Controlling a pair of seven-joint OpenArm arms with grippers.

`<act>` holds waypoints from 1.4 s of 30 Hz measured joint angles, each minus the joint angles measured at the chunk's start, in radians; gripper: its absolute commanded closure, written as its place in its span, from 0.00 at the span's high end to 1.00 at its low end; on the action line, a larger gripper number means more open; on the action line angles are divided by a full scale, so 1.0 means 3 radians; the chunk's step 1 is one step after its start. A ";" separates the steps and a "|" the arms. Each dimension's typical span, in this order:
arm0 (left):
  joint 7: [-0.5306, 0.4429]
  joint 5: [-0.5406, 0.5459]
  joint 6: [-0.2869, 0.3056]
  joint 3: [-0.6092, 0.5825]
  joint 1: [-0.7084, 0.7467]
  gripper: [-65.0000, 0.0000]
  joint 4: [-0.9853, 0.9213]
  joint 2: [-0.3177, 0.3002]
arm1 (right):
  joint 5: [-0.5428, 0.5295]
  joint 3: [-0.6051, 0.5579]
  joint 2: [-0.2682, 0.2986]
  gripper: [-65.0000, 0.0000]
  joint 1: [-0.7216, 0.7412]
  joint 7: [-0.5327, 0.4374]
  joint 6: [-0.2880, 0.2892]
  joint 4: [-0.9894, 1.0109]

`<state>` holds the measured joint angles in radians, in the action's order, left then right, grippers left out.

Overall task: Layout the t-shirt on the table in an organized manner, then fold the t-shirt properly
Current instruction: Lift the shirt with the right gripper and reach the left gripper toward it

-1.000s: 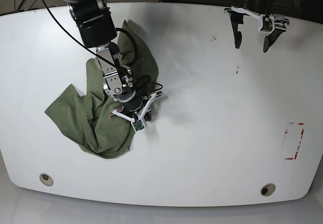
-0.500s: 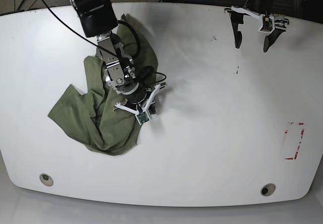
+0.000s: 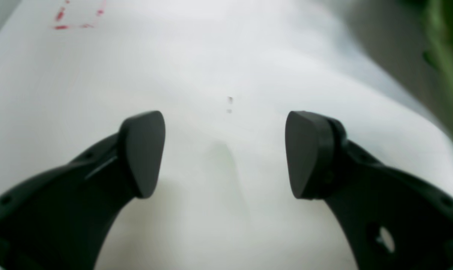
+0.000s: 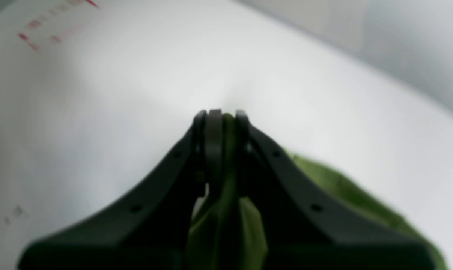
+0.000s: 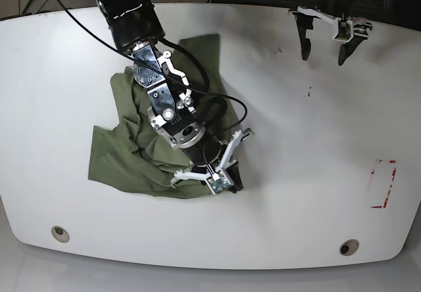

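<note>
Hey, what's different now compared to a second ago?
The right gripper, shut on the t-shirt, has lifted the held part of the cloth and pulled the cloth toward the table's middle, still bunched. The left gripper stays open, holding nothing, at the far edge. The red tape mark is unchanged.

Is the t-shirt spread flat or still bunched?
Bunched: the t-shirt lies creased and overlapped on the table, one edge pinched in the right gripper.

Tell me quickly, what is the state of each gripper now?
Left gripper: open, holding nothing, above the bare table.
Right gripper: closed on a fold of the t-shirt.
</note>
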<state>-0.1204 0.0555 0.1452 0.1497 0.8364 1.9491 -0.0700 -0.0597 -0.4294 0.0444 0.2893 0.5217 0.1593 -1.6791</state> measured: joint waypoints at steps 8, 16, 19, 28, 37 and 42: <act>0.0001 -0.0001 -0.0006 -0.0179 -0.0057 0.73 -0.0003 -0.0004 | 0.0003 -0.0006 -0.0103 0.00 0.0493 0.0064 0.0005 -0.0066; 0.0000 0.0000 -0.0019 -0.0355 -0.0148 0.73 -0.0005 -0.0009 | -0.0071 -0.0025 -0.0128 0.00 0.1125 0.0046 0.0029 0.0025; 0.0001 0.0000 -0.0009 -0.0427 -0.0175 0.73 -0.0013 -0.0009 | -0.0038 -0.0130 -0.0109 0.00 0.1308 0.0081 -0.0006 0.0014; -0.0003 -0.0006 -0.0025 -0.0567 -0.0432 0.73 -0.0224 -0.0017 | -0.0055 -0.0294 -0.0047 0.00 0.1427 0.0130 0.0080 -0.0195; 0.0004 -0.0010 0.0013 -0.0675 -0.0579 0.73 -0.0500 0.0003 | -0.0038 -0.0245 0.0142 0.00 0.1544 0.0172 0.0018 -0.0285; -0.0003 -0.0008 -0.0027 -0.0665 -0.0827 0.73 -0.0661 0.0011 | -0.0076 -0.0256 0.0132 0.00 0.1696 0.0136 0.0055 -0.0387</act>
<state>-0.1211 0.0532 0.1371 -0.0498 0.5884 1.7508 -0.0666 -0.0826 -0.5060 0.0841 0.7982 0.5625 0.1757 -1.7950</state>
